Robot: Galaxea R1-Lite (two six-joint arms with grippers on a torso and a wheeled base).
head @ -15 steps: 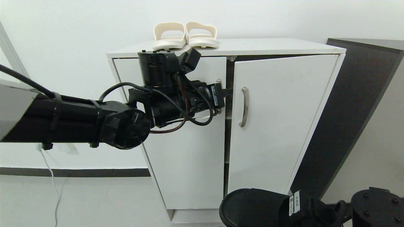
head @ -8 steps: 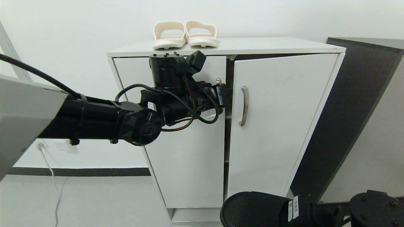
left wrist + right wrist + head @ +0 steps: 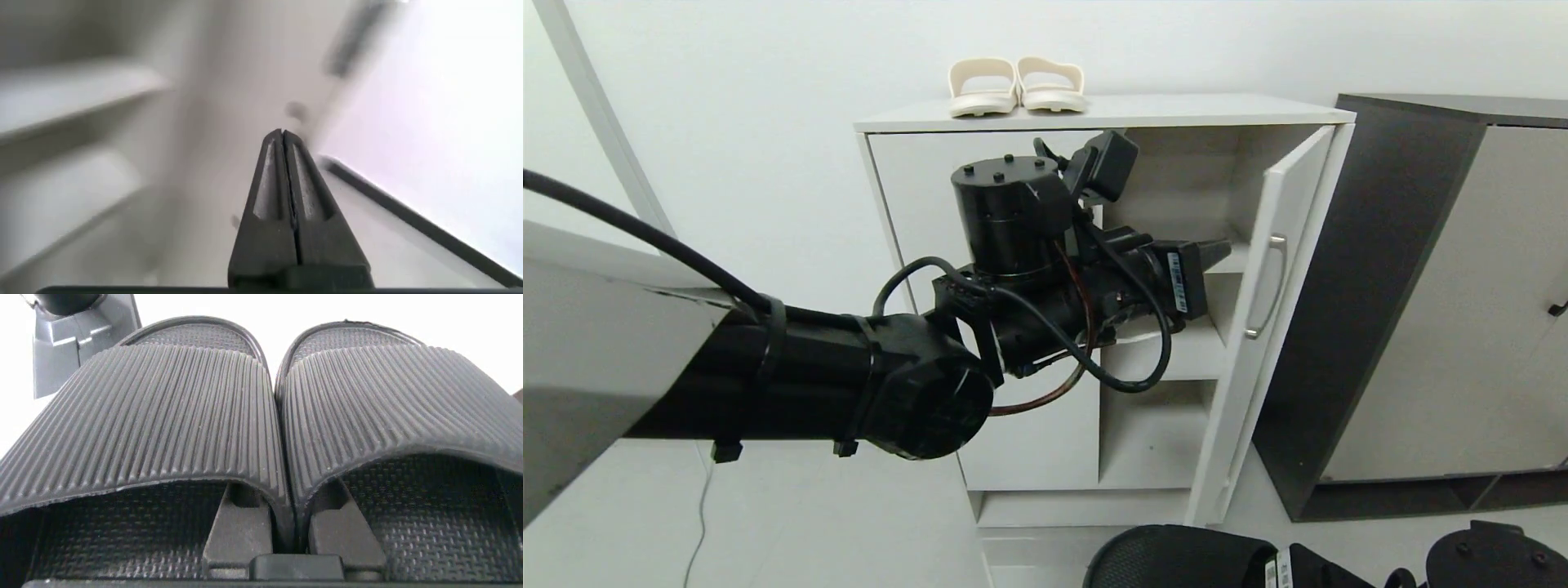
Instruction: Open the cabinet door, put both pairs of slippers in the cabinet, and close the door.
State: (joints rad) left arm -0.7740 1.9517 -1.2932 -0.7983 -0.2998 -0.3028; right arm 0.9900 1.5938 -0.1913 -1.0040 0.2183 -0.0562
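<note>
The white cabinet [image 3: 1094, 110] has its right door [image 3: 1294, 204] swung open, showing shelves [image 3: 1184, 347] inside; the left door [image 3: 915, 204] is closed. A cream pair of slippers [image 3: 1017, 86] rests on the cabinet top. My left gripper [image 3: 1223, 247] is shut and empty, its tip just left of the open door's inner face, in front of the upper shelf; its closed fingers [image 3: 270, 196] point right, toward the door. A black pair of slippers [image 3: 1176, 555] sits low in front of the cabinet. My right gripper [image 3: 286, 531] is shut on the black slippers' [image 3: 188, 416] adjoining inner walls, under the ribbed straps.
A dark grey cabinet [image 3: 1372, 286] with a pale door [image 3: 1462, 327] stands right beside the open door, which swings toward it. A thin cable [image 3: 698, 523] hangs to the floor at left. Bare floor lies before the white cabinet.
The right door has gone from slightly ajar to wide open as my left gripper swept right along its edge. The head camera has pulled back; the cabinet looks smaller.
</note>
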